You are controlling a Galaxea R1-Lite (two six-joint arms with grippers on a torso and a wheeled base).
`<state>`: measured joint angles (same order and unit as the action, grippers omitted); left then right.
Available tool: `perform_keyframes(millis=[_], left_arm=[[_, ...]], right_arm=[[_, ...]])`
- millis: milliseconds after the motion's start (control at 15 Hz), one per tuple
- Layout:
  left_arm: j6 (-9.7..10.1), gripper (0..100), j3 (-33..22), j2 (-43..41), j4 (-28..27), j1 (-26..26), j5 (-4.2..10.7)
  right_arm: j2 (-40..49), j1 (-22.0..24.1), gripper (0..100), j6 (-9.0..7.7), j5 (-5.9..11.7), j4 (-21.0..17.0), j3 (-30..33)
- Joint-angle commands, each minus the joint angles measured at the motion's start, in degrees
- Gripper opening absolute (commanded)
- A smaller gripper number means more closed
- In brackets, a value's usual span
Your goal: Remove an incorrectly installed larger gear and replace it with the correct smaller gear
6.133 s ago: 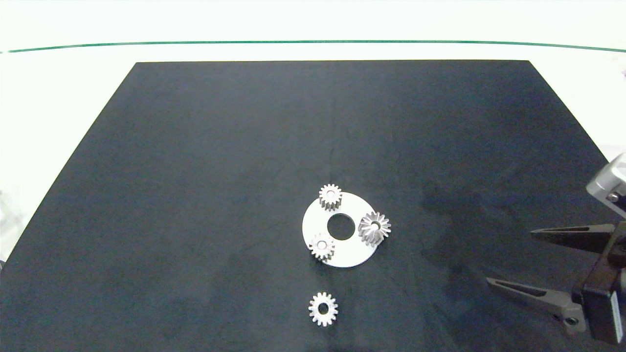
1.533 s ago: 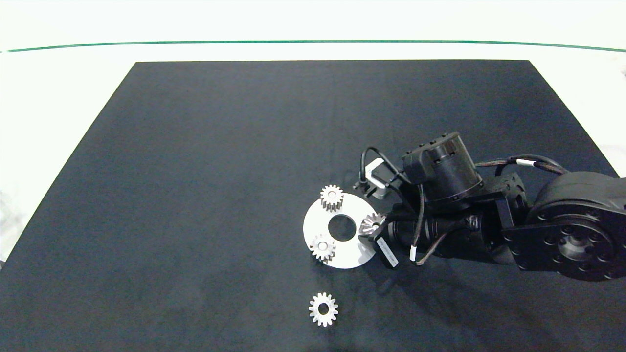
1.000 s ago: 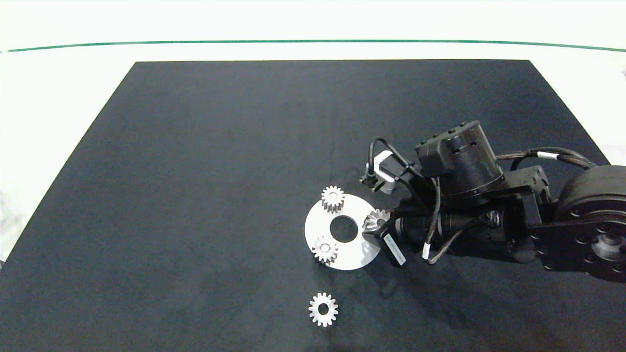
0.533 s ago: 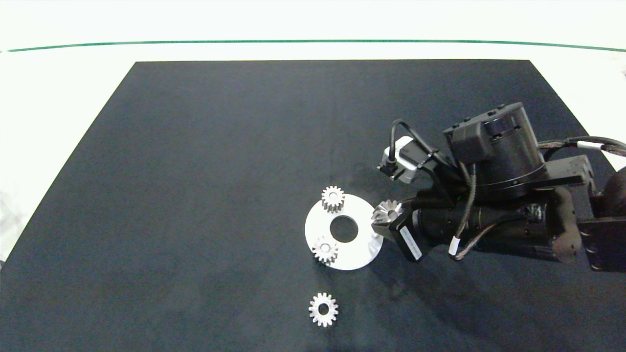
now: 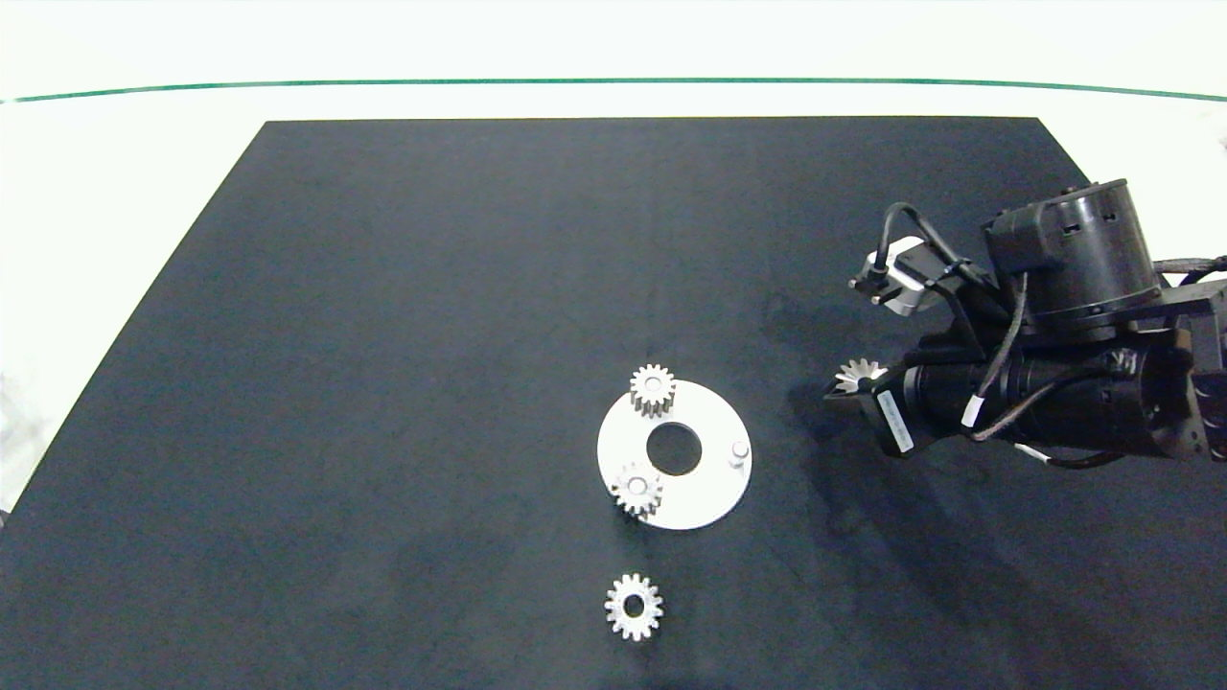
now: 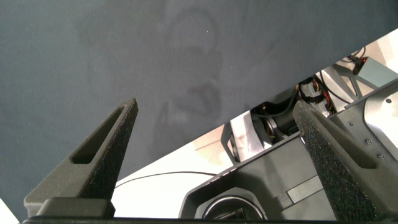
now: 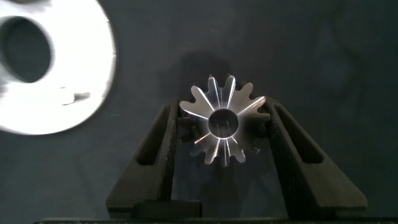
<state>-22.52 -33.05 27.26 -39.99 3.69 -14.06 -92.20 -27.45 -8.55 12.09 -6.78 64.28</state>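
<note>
One larger gear [image 7: 221, 121] squeezed in right pincer [image 7: 222, 127].

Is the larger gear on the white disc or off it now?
Off: the right gripper holds the larger gear beside the white disc, whose peg stands bare.

bare peg [image 5: 738, 450] stands clear of both gears.

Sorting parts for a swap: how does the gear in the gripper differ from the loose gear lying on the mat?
The larger gear has long pointed teeth; the smaller gear has short blunt ones. The larger gear is clamped in the right gripper, off to the right of the plate; the smaller gear lies flat on the mat. Both are silvery with a round centre hole.
</note>
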Motion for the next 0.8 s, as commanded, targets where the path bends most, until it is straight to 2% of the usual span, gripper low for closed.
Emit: perform_keyframes(millis=[67,733,800], left_arm=[[-0.16,100,-0.09,-0.01,-0.18,0.0,-0.01],[-0.16,100,0.09,-0.28,-0.27,0.0,-0.01],[-0.16,100,0.09,-0.28,-0.18,0.0,-0.01]], right_arm=[[-1.05,2.76,28,0.11,-0.76,0.01,-0.38],[-2.99,4.34,28,0.72,-0.93,0.19,-1.44],[-2.99,4.34,100,0.72,-1.02,0.19,-1.44]])
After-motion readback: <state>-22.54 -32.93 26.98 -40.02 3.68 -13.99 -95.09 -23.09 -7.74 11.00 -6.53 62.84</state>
